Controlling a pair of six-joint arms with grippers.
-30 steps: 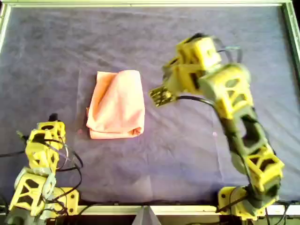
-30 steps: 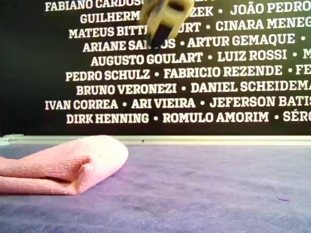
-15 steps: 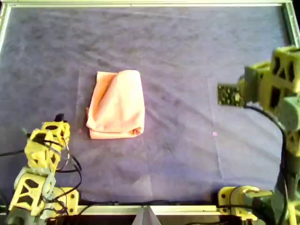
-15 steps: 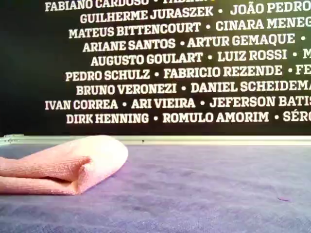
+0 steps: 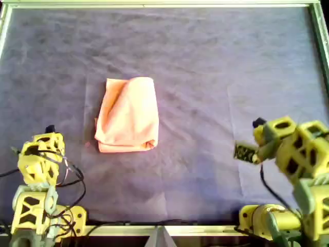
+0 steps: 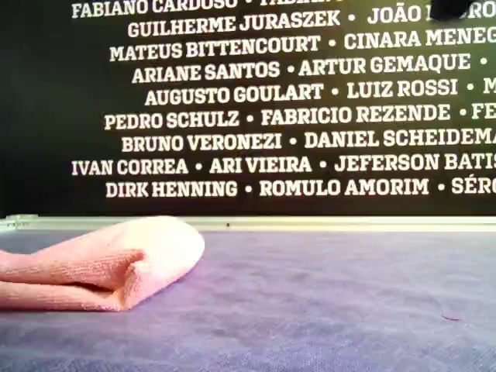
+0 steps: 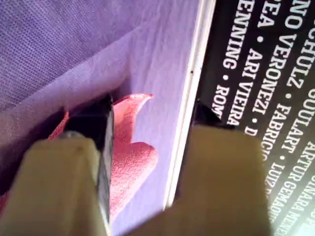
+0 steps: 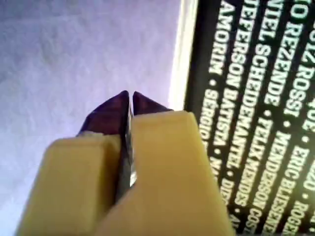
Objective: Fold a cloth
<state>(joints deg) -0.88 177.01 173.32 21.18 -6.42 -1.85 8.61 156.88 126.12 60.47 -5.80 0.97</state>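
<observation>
Cloth (image 5: 127, 114): left folded, centre-left overhead. Right gripper (image 5: 241, 152): withdrawn to lower right, pressed together, empty. Left gripper (image 7: 147, 118): spread, parked. Fold judged complete.

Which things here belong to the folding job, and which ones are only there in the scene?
For the job:
- the cloth, lying folded on the table covering
- the left gripper, open
- the right gripper, shut and empty

Only there:
- the table covering
- the name board behind the table
- the table frame

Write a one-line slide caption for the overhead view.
Folded pink cloth lies on the purple table covering; both yellow arms sit apart from it near the bottom edge.
</observation>
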